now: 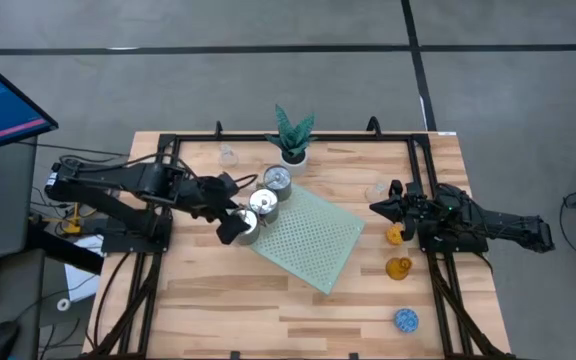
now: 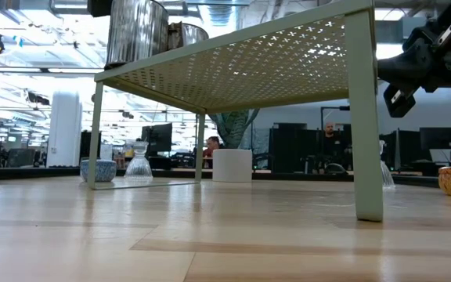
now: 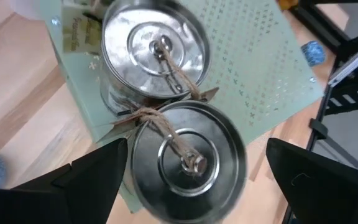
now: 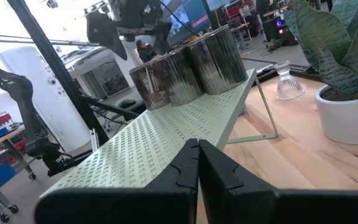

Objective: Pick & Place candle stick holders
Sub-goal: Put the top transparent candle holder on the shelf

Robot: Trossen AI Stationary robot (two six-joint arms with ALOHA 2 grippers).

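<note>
the left hand point(image 1: 238, 228) hovers with fingers point(image 3: 86, 177) spread wide, straight above the nearest silver holder point(image 3: 188, 160), which stands upright at the pale green mat's point(image 1: 318, 240) corner, closed lid facing up with a twine-tied knob on top. just beyond it a second silver holder point(image 3: 154, 53) touches it, and a third point(image 1: 278, 179) stands farther on. the left arm reaches in low across the counter point(image 1: 268, 300). well apart, the right hand point(image 1: 386, 208) rests with fingers pressed together beside an orange holder point(image 1: 395, 235).
</note>
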